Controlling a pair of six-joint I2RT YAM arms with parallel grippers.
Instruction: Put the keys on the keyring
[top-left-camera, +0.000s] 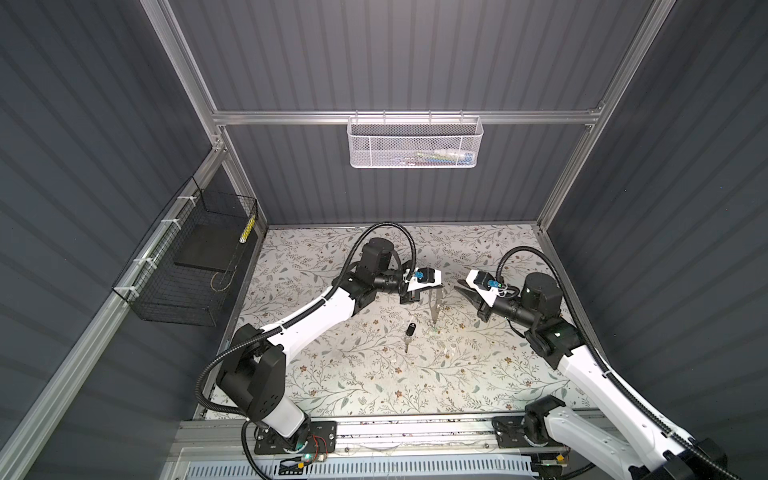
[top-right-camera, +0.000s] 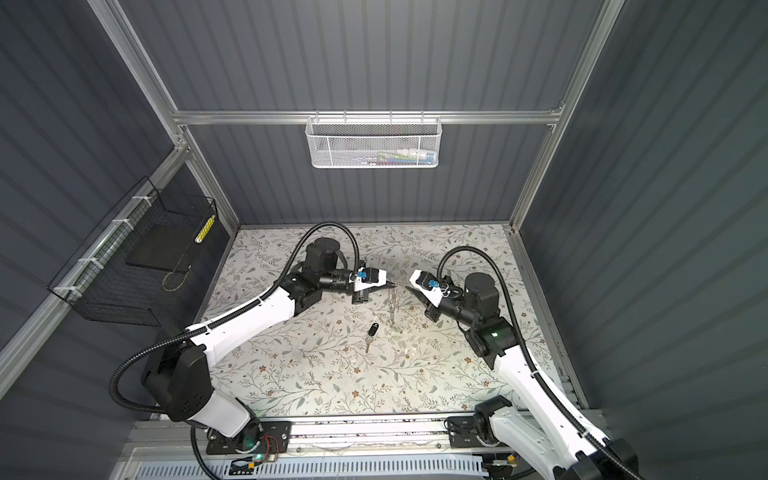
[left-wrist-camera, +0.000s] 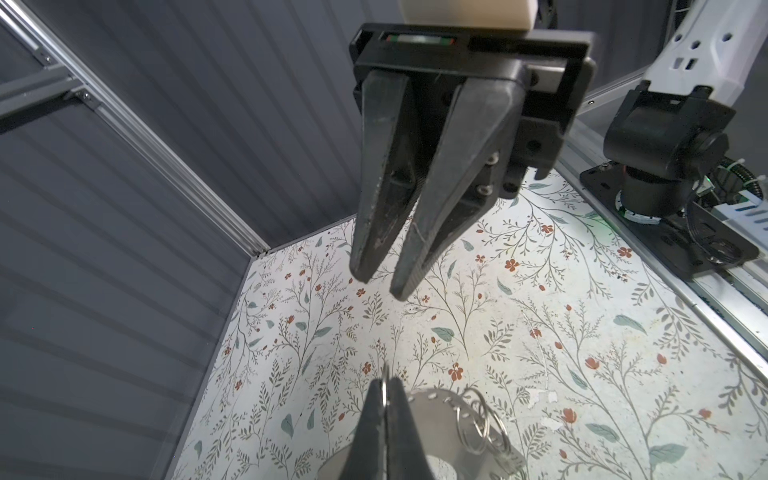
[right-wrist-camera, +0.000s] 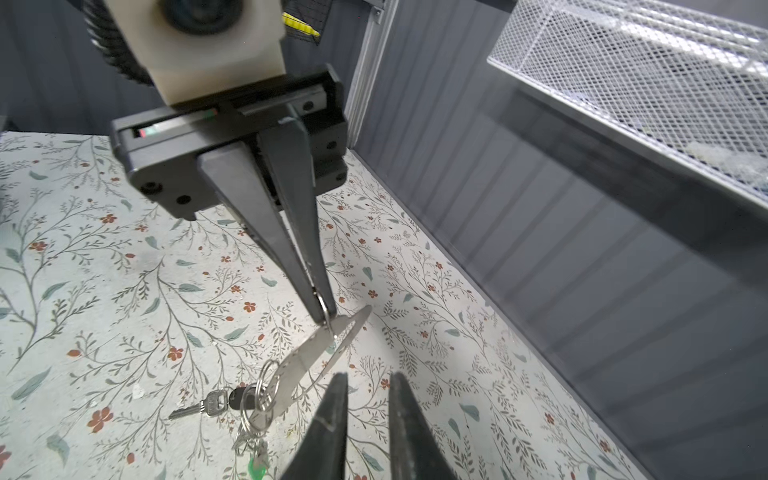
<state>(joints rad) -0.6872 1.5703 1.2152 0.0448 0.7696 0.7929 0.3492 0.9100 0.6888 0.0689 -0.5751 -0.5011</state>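
Observation:
My left gripper (left-wrist-camera: 386, 384) is shut on a small metal ring at the top end of the keyring (left-wrist-camera: 432, 419), a flat grey plate that hangs down from it over the floral table in both top views (top-left-camera: 435, 303) (top-right-camera: 392, 305). Several rings dangle at the plate's lower end, and the green tag (right-wrist-camera: 257, 467) hangs from them. The silver key with the black fob (top-left-camera: 410, 331) (right-wrist-camera: 208, 405) lies loose on the table just left of the plate. My right gripper (right-wrist-camera: 365, 382) faces the plate from the right, jaws a narrow gap apart with nothing between them.
A white mesh basket (top-left-camera: 413, 143) hangs on the back wall. A black wire basket (top-left-camera: 187, 266) is fixed to the left wall. The arm bases stand on the front rail (top-left-camera: 415, 432). Grey walls enclose the table (top-left-camera: 374, 374) on three sides.

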